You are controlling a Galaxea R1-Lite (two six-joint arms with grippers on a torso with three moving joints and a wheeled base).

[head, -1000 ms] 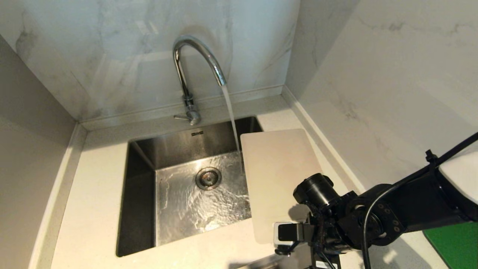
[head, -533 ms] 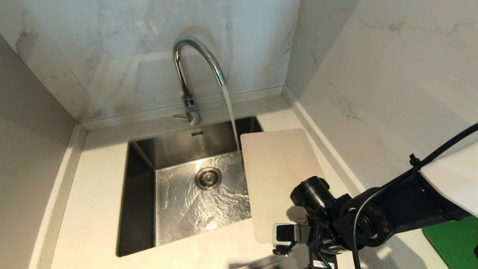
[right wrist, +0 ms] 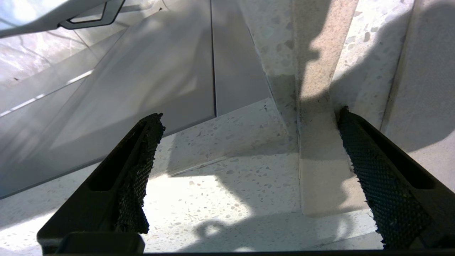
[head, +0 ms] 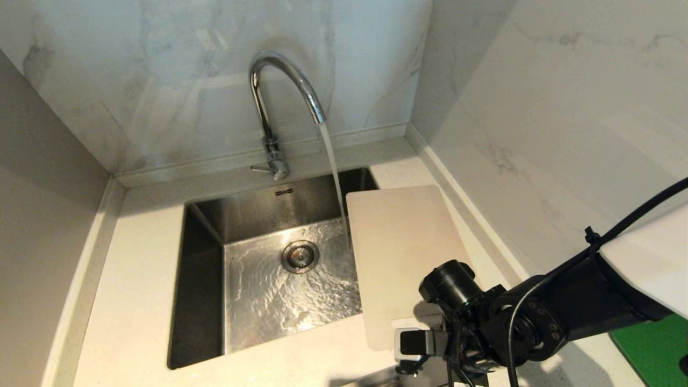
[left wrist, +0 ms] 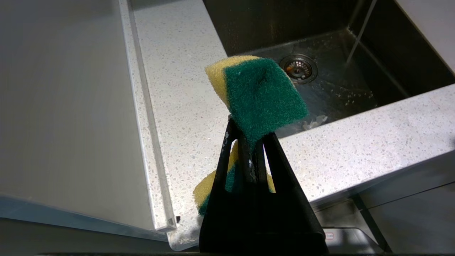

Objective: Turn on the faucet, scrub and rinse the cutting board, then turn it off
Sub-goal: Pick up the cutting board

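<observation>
Water runs from the faucet [head: 279,97] into the sink [head: 204,279], so the rinse is ready, while the cutting board [head: 400,252] lies flat on the counter [head: 134,258] to the sink's right, its left edge hanging over the basin just beside the stream. That overhang probably serves the pickup, since a thin board lying flush offers little to grab. The right gripper [right wrist: 249,177] hangs at the board's near end with its jaws spread wide and nothing between them, the near edge lying outside the gap, likely lining up to pinch it. The left gripper [left wrist: 249,149] is clamped on a yellow-and-green sponge [left wrist: 261,94], held near the sink's front rim, presumably kept ready for scrubbing.
</observation>
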